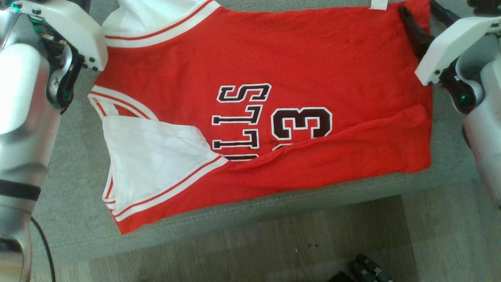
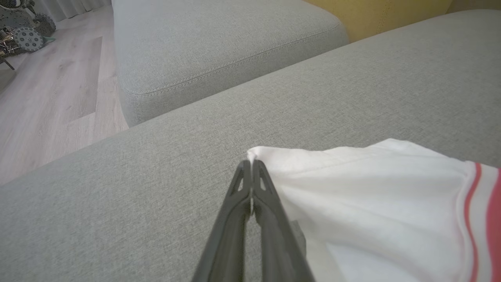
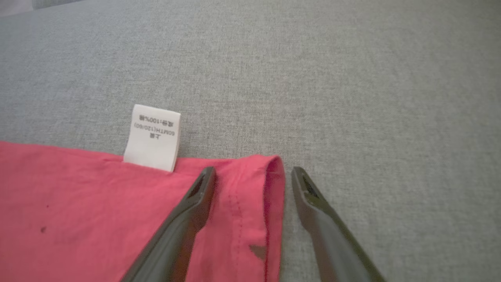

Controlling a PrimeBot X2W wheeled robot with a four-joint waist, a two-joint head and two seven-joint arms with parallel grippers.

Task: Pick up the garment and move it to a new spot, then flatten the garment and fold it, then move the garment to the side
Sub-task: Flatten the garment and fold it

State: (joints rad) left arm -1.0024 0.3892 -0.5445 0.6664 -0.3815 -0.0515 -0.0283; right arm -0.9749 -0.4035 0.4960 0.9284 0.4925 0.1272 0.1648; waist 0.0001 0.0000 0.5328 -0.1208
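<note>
The garment [image 1: 297, 62] is a red jersey with white trim, dark letters and a "3", lying spread on a grey cushion [image 1: 70, 203] with its near edge folded up over the print. In the left wrist view my left gripper [image 2: 250, 166] is shut on a white corner of the garment [image 2: 372, 188], low over the cushion. My right gripper [image 3: 253, 172] is open, one finger over the red cloth and the other over bare cushion, straddling the hemmed corner of the garment [image 3: 78, 196]. The right gripper [image 1: 426, 19] sits at the garment's far right corner.
A white care label [image 3: 153, 137] sticks out from the red edge. Wooden floor [image 1: 274, 250] runs along the cushion's near edge, with a dark object [image 1: 364, 270] on it. A second grey cushion [image 2: 219, 43] and a yellow one [image 2: 375, 15] lie beyond.
</note>
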